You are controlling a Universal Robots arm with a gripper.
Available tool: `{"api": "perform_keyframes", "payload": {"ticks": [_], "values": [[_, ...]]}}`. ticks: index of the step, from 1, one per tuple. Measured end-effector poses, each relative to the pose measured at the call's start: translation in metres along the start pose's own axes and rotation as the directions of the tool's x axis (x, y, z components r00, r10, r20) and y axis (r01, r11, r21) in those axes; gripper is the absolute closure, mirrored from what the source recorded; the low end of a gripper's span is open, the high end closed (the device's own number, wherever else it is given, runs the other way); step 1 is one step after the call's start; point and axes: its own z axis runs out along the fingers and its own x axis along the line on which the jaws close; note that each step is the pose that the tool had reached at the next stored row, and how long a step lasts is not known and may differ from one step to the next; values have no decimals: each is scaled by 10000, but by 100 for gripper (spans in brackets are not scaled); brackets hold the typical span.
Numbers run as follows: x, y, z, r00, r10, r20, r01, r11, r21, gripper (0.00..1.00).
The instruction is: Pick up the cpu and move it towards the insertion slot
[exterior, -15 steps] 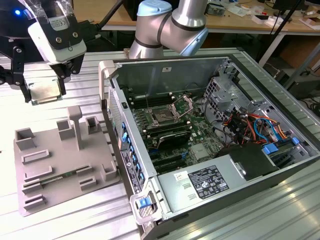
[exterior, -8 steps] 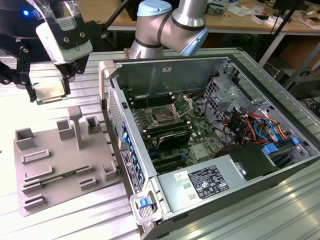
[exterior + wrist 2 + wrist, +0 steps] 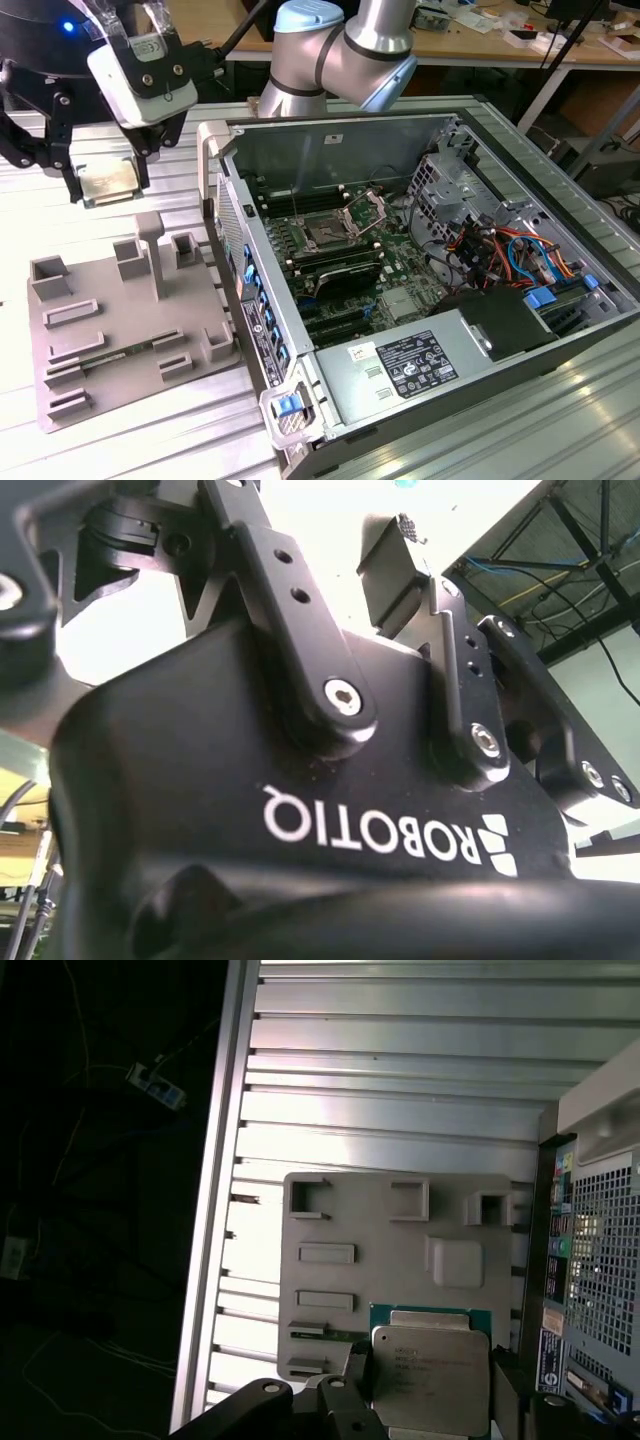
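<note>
Hand (image 3: 110, 172) is clenched on the cpu (image 3: 103, 186), pinching it at two opposite edges. In the first wrist view the cpu (image 3: 430, 1375) sits flat in the grip with its metal lid showing.

Cpu is in the air over the far end of the grey tray (image 3: 110, 330), at the exterior view's left, and not touching the tray. It is well apart from the insertion slot (image 3: 325, 232), which sits on the motherboard (image 3: 400, 270) inside the open computer case (image 3: 420, 130), to the exterior view's right of the tray.

My read on doing the carry well:
- Carry it flat. Any tilt here turns into a skewed approach at the socket.
- Don't squeeze harder, since the thin rim is all the grip has.
- The case side wall stands between the tray and the slot, so pass over it with height to spare, not around it.
- Come in from above the slot. The socket bracket (image 3: 368, 208) looks raised on the far side, though I can't be sure from this angle, so stay off that side.
- Go slowly near the board, because it is dense with parts around the socket.

Count:
- 1 cpu
- 1 hand, on 1 arm (image 3: 380, 50)
- 1 insertion slot
- 1 tray
- 1 computer case
- 1 slatted metal tabletop (image 3: 560, 420) under all of it
</note>
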Motion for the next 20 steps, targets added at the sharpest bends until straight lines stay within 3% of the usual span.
{"api": "perform_keyframes", "payload": {"ticks": [20], "values": [[-166,-19,1,10000,0,1,0,10000,-1,45]]}}
